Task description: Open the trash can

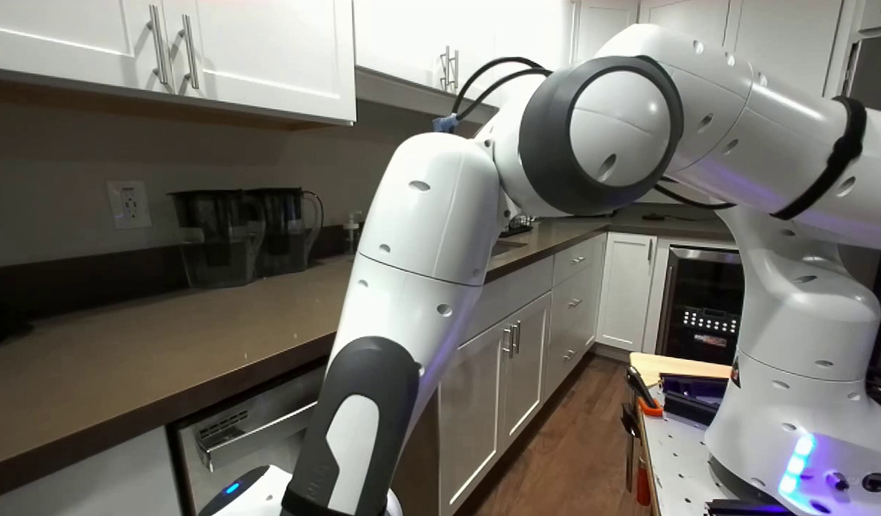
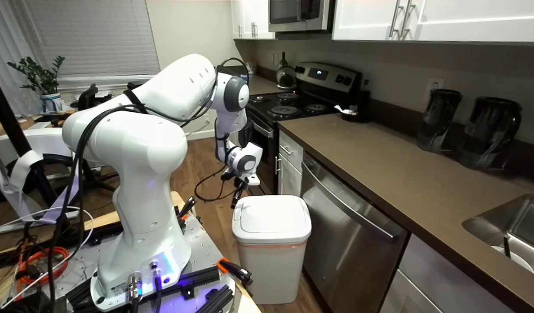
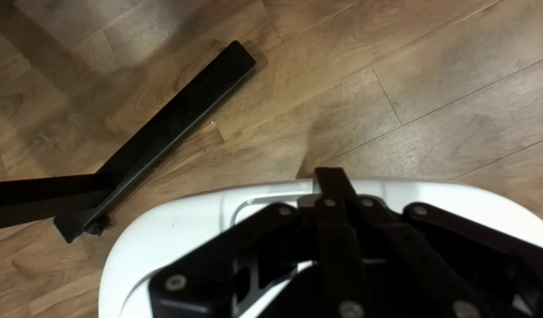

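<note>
The trash can (image 2: 271,269) is white with rounded corners and stands on the floor beside the dishwasher in an exterior view. Its white lid (image 2: 273,217) lies flat and closed. My gripper (image 2: 234,202) is at the lid's far corner on the robot's side, pointing down. In the wrist view, the lid (image 3: 178,238) fills the lower part, and my gripper (image 3: 335,174) has its fingertips together over the lid's edge. Nothing shows between them. I cannot tell whether the tips touch the lid. Both the can and the gripper are out of view in the remaining exterior view.
The dishwasher (image 2: 336,234) and counter (image 2: 362,161) stand close beside the can. The robot's table (image 2: 206,256) with tools is on the opposite side. A stove (image 2: 284,108) stands farther back. A black metal leg (image 3: 174,119) lies along the wooden floor (image 3: 386,88).
</note>
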Controlling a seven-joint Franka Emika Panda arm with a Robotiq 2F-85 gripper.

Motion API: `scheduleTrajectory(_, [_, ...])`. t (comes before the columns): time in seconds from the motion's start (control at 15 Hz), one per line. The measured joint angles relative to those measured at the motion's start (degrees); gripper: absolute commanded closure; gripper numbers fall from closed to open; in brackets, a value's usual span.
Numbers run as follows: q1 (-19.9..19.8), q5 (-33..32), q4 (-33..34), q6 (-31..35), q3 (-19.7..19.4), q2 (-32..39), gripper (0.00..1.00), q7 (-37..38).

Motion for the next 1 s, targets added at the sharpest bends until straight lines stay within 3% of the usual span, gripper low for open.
scheduleTrajectory(0.53, [0.0,-0.1,4.4,-0.1,0.4,4.8,1.0,0.0])
scheduleTrajectory(1.0, [1.2,-1.7,5.8,-2.6,0.2,4.5,1.0,3.1])
